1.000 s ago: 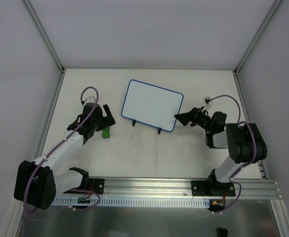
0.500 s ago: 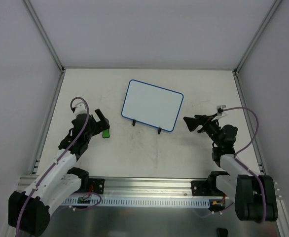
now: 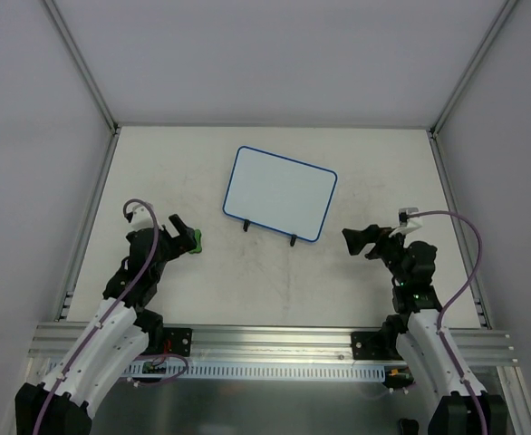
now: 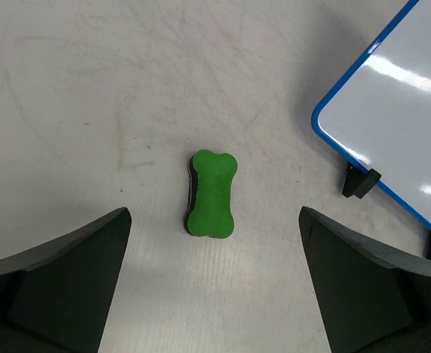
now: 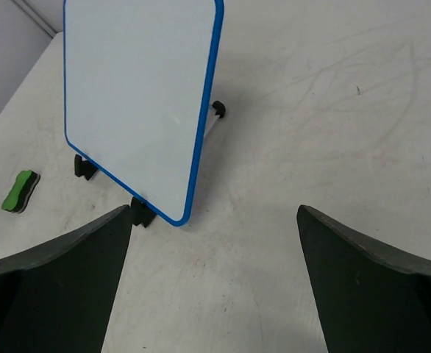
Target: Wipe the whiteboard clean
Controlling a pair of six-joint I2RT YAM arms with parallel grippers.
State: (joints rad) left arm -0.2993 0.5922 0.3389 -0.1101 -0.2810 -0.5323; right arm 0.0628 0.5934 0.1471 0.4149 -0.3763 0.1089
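Observation:
The whiteboard [image 3: 280, 193] stands on two small black feet mid-table, blue-rimmed, its face showing no marks; it also appears in the left wrist view [image 4: 392, 132] and the right wrist view [image 5: 138, 95]. A green peanut-shaped eraser [image 3: 194, 240] lies flat on the table to the left of the board [image 4: 211, 194] [image 5: 19, 190]. My left gripper [image 3: 182, 235] [image 4: 214, 220] hovers just short of the eraser, open and holding nothing. My right gripper [image 3: 354, 243] [image 5: 214, 209] stands open and empty to the right of the board's near right corner, apart from it.
White walls with aluminium posts [image 3: 93, 82] enclose the table on three sides. An aluminium rail [image 3: 275, 344] carrying both arm bases runs along the near edge. The tabletop [image 3: 275, 281] shows faint scuffs.
Both arms have pulled back toward the near edge. The left gripper is still close to the eraser, and the right gripper has moved away from the board's right corner. Both stay open.

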